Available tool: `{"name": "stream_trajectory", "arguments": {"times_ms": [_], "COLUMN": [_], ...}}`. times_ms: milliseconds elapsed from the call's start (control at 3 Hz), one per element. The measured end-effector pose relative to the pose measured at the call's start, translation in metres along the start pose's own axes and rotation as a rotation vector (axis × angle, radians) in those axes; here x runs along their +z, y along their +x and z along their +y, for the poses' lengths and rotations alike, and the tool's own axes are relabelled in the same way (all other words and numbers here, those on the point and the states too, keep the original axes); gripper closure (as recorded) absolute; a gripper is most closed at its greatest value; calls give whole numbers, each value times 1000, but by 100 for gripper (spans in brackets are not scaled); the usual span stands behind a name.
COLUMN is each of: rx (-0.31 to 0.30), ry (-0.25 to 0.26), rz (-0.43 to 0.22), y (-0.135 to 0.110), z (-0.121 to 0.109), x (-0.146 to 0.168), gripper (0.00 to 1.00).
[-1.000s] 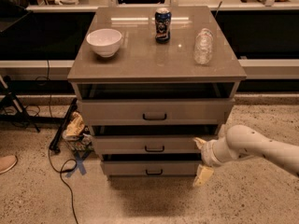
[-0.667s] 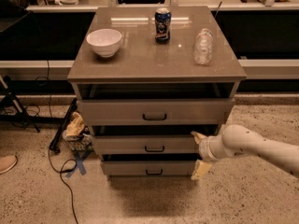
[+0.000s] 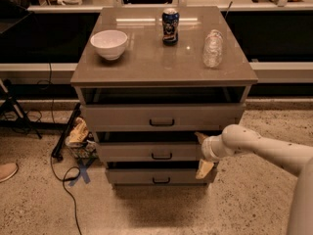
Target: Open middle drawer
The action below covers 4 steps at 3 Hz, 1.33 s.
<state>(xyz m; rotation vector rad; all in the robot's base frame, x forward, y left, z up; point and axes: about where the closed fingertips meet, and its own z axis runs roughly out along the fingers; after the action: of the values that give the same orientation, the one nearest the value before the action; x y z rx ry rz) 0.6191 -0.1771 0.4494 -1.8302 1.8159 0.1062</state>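
The middle drawer is the second grey front of three, its small black bar handle at its centre and a dark gap along its top edge. At the drawer's right end is the hand. Its two tan fingers are spread apart, one at the drawer's upper right corner and the other below its lower right corner, and nothing is held between them. The pale arm reaches in from the drawer's right. The top drawer is directly above the middle drawer and the bottom drawer directly below it. Higher above the drawer is the counter. It carries a white bowl to the left, a blue can over the drawer's centre and a clear bottle to the right.
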Motion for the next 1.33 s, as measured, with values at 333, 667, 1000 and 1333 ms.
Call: {"name": "stream_trajectory", "arguments": {"times_ms": [333,667,1000,1333], "rx": [-5,44,90,90], "ry": [-15,-51,-47,-47], "rz": [-1,1,1,1], "y": [3,25,38,34], "z": [-12,-2,8,5], "x": [21,33,28,21], "gripper": [19,43,66,89]}}
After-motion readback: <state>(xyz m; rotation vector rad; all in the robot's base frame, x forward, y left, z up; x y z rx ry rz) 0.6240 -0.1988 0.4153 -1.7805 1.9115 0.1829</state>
